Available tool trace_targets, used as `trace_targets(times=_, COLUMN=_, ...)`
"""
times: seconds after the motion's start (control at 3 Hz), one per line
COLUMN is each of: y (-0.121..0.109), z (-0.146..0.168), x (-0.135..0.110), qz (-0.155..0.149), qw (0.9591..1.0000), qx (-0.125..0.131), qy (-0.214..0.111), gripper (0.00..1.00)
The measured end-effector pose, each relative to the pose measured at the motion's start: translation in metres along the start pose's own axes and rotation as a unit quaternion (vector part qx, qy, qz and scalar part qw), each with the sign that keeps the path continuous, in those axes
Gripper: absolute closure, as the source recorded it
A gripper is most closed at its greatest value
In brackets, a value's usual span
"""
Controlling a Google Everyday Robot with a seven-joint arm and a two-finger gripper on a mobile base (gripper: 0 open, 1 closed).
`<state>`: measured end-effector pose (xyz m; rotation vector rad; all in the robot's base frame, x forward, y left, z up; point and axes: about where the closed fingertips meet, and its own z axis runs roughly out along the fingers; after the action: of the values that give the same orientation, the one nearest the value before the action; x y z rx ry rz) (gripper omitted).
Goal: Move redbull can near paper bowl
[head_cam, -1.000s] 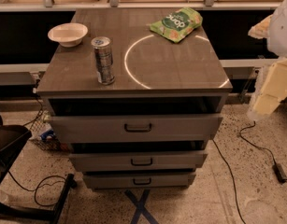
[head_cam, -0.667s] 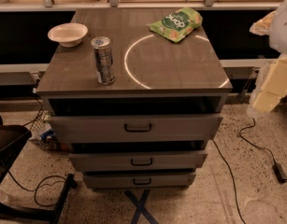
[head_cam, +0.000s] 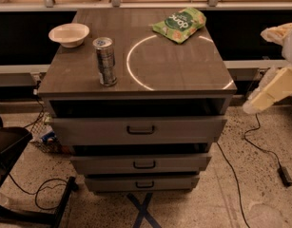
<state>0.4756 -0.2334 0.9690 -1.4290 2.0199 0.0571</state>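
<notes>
The redbull can (head_cam: 105,61) stands upright on the left part of the grey cabinet top (head_cam: 174,75), near its front edge. The paper bowl (head_cam: 68,34) sits behind it at the far left corner, about a can's height away. My gripper (head_cam: 271,90) shows as cream-coloured parts at the right edge of the camera view, off the cabinet's right side and well away from the can. It holds nothing that I can see.
A green snack bag (head_cam: 180,24) lies at the far right of the top, beside a white ring mark (head_cam: 136,75). Three drawers (head_cam: 141,129) sit below. Cables (head_cam: 259,146) run over the floor at right, and a dark chair base (head_cam: 12,151) stands at left.
The can, the bowl and the bag have not moved. The gripper parts at the right edge have shifted only slightly.
</notes>
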Motion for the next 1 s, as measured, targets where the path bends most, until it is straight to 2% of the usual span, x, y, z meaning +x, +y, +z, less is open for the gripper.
trace_targets(times=0.33, y=-0.047, z=0.020, x=-0.023, qz=0.006, qw=0.9900, qx=0.045, qy=-0.134, gripper=0.00)
trace_targets(times=0.67, y=-0.102, z=0.019, x=-0.077, qz=0.011, qw=0.9542, qx=0.096, qy=-0.283, gripper=0.00)
trace_targets(times=1.0, y=-0.111, z=0.016, x=-0.098, qz=0.017, qw=0.9395, qx=0.100, qy=-0.327, gripper=0.00)
